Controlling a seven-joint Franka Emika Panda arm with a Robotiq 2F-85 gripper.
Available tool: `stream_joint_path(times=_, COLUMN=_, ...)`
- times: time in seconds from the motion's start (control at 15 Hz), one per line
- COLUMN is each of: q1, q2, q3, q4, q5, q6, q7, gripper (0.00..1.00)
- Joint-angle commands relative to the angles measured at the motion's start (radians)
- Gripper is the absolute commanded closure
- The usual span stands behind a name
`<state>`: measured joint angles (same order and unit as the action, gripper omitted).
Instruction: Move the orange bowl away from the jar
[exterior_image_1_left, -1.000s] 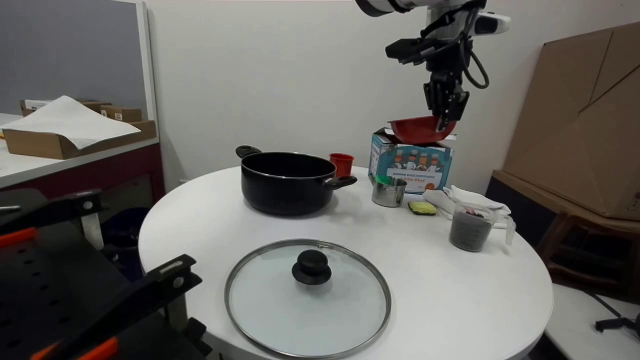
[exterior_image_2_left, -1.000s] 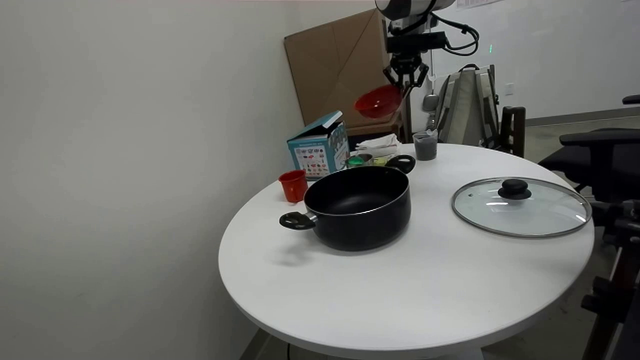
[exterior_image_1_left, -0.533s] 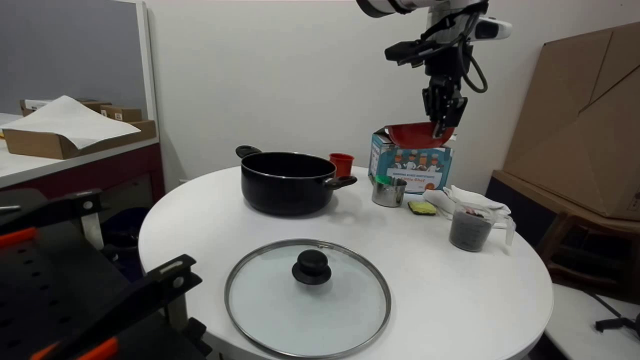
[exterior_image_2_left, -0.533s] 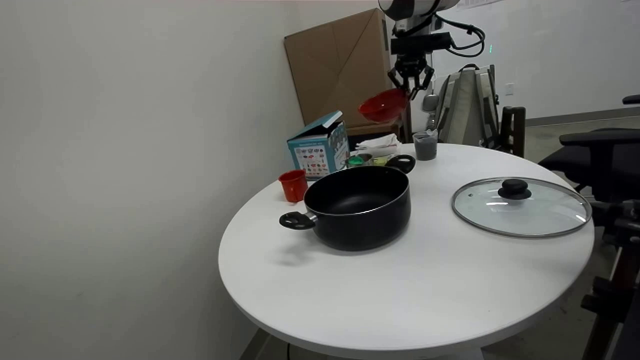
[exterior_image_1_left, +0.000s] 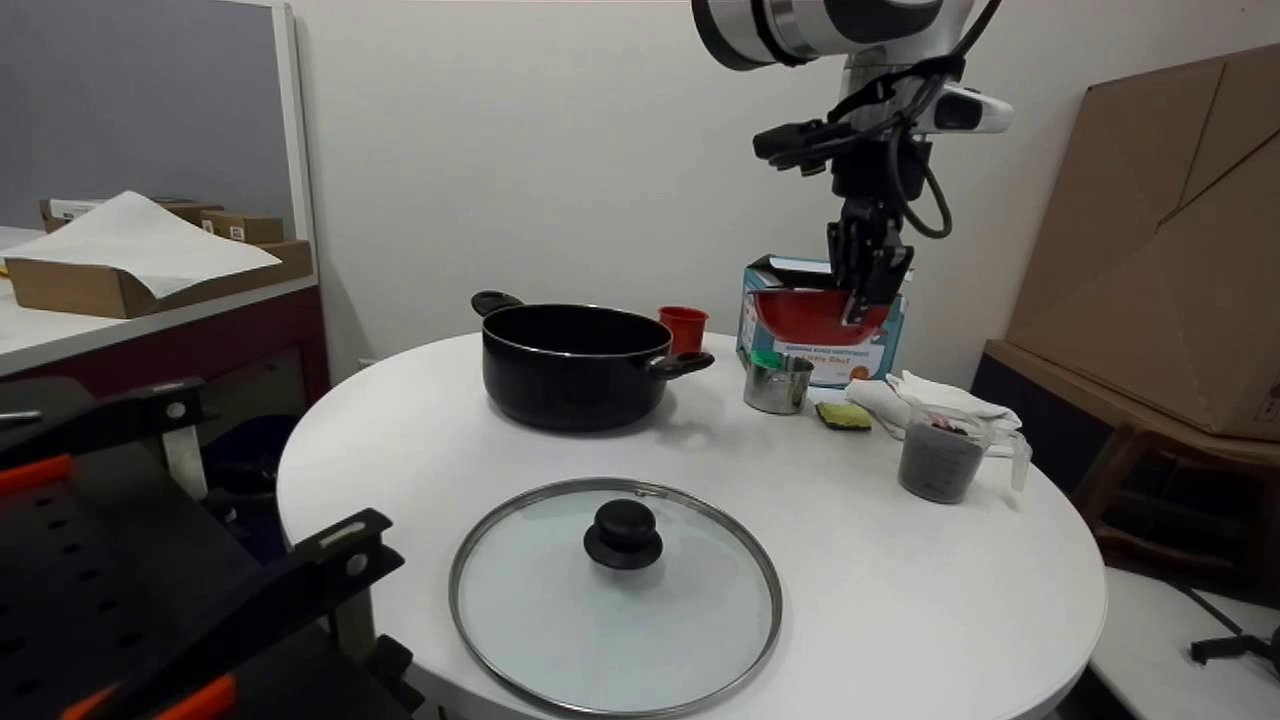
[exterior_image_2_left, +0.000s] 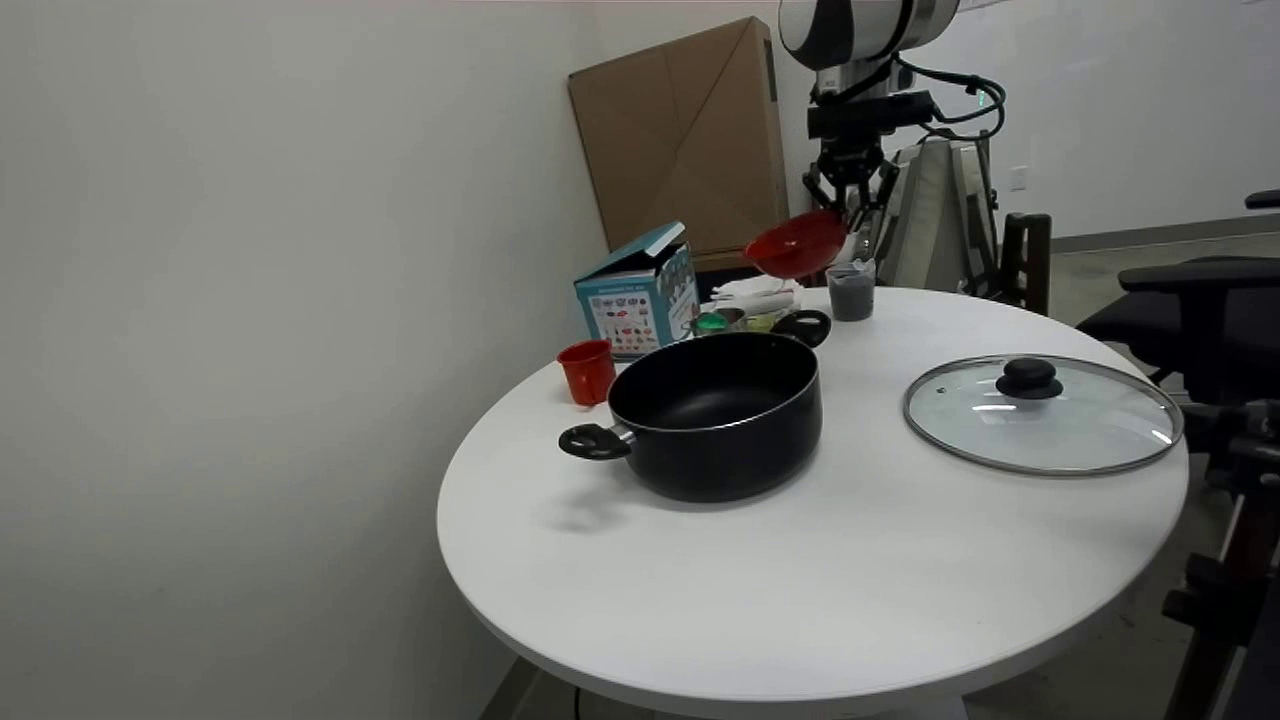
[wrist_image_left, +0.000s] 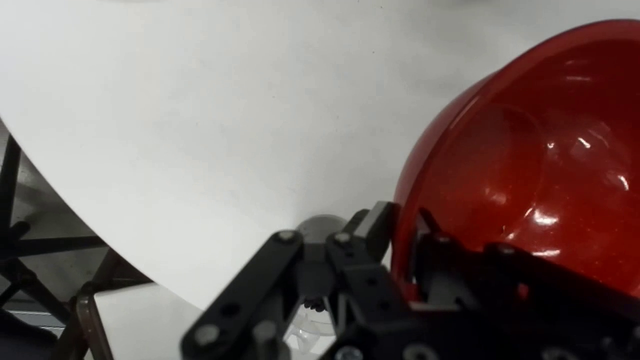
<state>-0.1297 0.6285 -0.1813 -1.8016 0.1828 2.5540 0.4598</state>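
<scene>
The orange bowl (exterior_image_1_left: 803, 320), glossy red-orange and shallow, hangs in the air above the far part of the white table. It also shows in an exterior view (exterior_image_2_left: 793, 247), tilted. In the wrist view the bowl (wrist_image_left: 550, 165) fills the right side. My gripper (exterior_image_1_left: 860, 308) is shut on its rim, one finger inside and one outside, as the wrist view (wrist_image_left: 406, 225) shows. The jar seems to be the clear handled measuring cup with dark contents (exterior_image_1_left: 940, 462), standing upright on the table. It shows in an exterior view (exterior_image_2_left: 851, 292) and partly behind my fingers (wrist_image_left: 321, 226).
A black pot (exterior_image_1_left: 575, 385) stands near a red cup (exterior_image_1_left: 684, 328). A blue box (exterior_image_1_left: 820, 365), a metal cup (exterior_image_1_left: 778, 388), a sponge (exterior_image_1_left: 843, 416) and a white cloth (exterior_image_1_left: 950, 396) are at the back. A glass lid (exterior_image_1_left: 540, 620) lies in front.
My gripper has come down with the bowl still held in it. In an exterior view the bowl now overlaps the front of the blue box, lower than before.
</scene>
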Motion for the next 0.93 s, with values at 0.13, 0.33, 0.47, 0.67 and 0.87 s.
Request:
stream_joint_path(times=0.13, q1=-0.001, q2=-0.046, q3=0.016, q4=-0.024, q5=0.039, q6=-0.029, q7=-0.01, gripper=0.93)
stream_joint_path(times=0.33, q1=0.014, q2=-0.078, q3=0.031, q4=-0.009, q5=0.042, q6=-0.053, q7=-0.01, gripper=0.93)
stream_joint_path(times=0.47, q1=0.028, q2=-0.11, q3=0.047, q4=0.005, q5=0.04, q6=-0.072, q7=-0.009, gripper=0.93)
stream_joint_path(times=0.67, q1=0.062, q2=-0.162, q3=0.085, q4=0.021, q5=0.036, q6=-0.11, q7=-0.016, gripper=0.93)
stream_joint_path(times=0.87, q1=0.098, q2=-0.201, q3=0.136, q4=0.022, q5=0.044, q6=-0.158, q7=-0.035, gripper=0.93)
